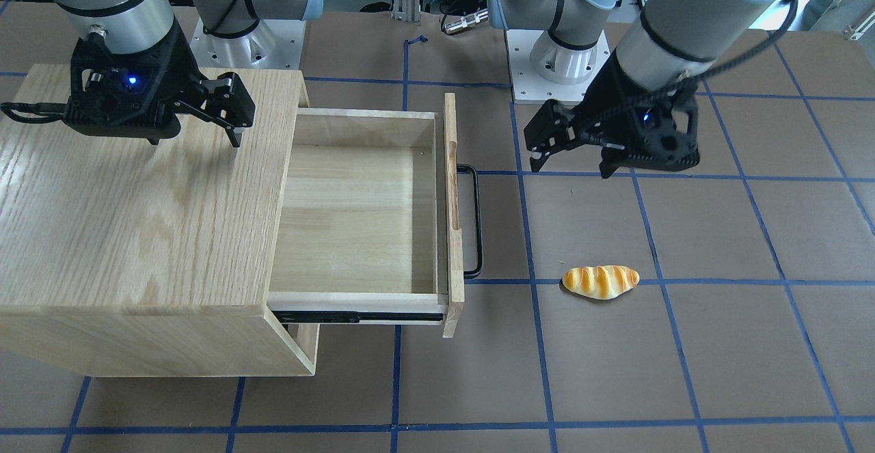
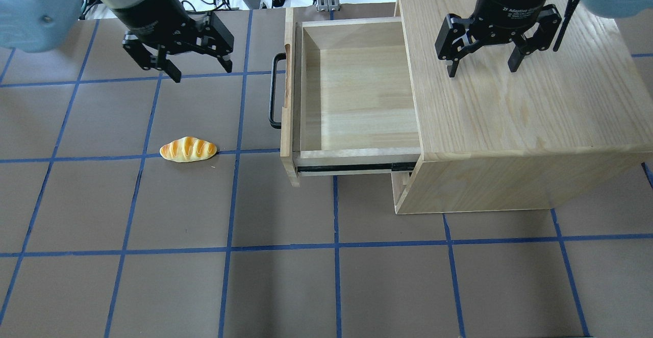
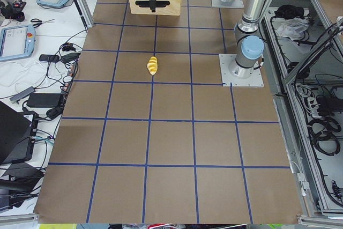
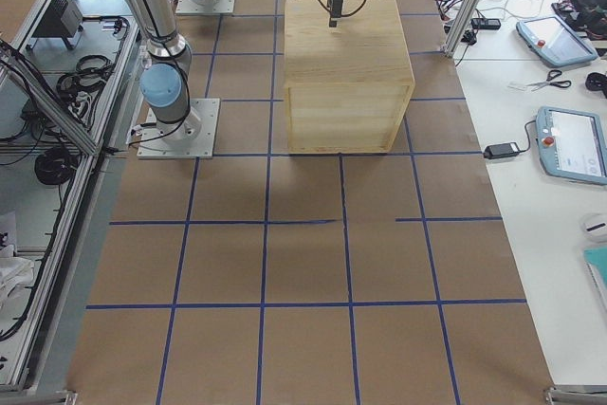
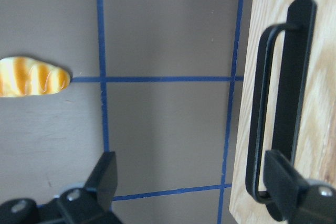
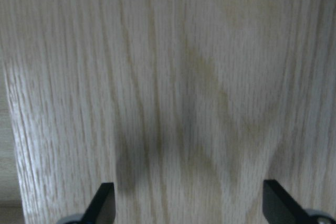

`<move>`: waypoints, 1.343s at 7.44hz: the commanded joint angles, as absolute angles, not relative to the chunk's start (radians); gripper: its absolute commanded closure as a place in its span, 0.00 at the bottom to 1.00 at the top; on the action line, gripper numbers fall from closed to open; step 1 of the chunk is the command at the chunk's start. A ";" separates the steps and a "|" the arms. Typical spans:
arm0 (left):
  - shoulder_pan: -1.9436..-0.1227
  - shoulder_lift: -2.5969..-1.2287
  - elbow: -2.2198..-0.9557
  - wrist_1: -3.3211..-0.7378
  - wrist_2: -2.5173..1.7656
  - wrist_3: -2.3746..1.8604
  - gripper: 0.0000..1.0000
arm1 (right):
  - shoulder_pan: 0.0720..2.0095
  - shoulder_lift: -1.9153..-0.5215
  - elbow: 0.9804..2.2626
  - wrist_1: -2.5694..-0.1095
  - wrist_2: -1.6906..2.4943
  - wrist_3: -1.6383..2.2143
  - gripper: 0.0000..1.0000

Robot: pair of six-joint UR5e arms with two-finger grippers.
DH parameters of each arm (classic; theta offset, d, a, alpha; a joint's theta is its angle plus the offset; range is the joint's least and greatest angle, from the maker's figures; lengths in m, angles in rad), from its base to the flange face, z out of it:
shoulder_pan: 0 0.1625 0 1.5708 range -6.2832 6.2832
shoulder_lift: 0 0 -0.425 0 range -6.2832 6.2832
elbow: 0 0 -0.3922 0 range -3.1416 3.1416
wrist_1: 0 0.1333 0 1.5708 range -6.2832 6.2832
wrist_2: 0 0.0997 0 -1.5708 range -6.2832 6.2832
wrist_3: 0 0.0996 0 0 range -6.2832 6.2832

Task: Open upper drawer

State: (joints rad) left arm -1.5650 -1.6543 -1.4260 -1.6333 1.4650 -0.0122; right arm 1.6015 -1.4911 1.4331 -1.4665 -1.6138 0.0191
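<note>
The upper drawer (image 1: 355,214) is pulled far out of the oak-grain cabinet (image 1: 137,193), and its inside shows bare pale wood (image 2: 357,93). Its black bar handle (image 2: 275,91) faces my left gripper and also shows in the left wrist view (image 5: 278,114). My left gripper (image 2: 202,73) is open and empty above the table, a short way off the handle and apart from it (image 1: 571,166). My right gripper (image 2: 482,70) is open and empty above the cabinet top (image 6: 173,77).
A toy bread roll (image 2: 187,150) lies on the brown mat in front of the drawer, also in the left wrist view (image 5: 31,76). The robot bases (image 1: 560,57) stand behind. Blue tape lines grid the table. Tablets and cables lie on side benches (image 3: 16,41).
</note>
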 commanded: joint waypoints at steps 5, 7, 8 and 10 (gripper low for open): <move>-1.565 -1.583 -1.394 -1.614 1.595 0.067 0.00 | 1.601 -1.491 1.433 -1.466 -1.614 0.020 0.00; -1.565 -1.591 -1.404 -1.560 1.594 0.069 0.00 | 1.600 -1.491 1.433 -1.466 -1.614 0.020 0.00; -1.565 -1.592 -1.411 -1.557 1.595 0.069 0.00 | 1.601 -1.491 1.433 -1.466 -1.614 0.020 0.00; -1.565 -1.588 -1.445 -1.539 1.597 0.069 0.00 | 1.601 -1.491 1.434 -1.466 -1.614 0.020 0.00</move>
State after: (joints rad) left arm -1.5648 -1.5901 -1.4276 -1.5534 1.5961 0.0682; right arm 1.6012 -1.4910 1.4330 -1.4665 -1.6137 0.0193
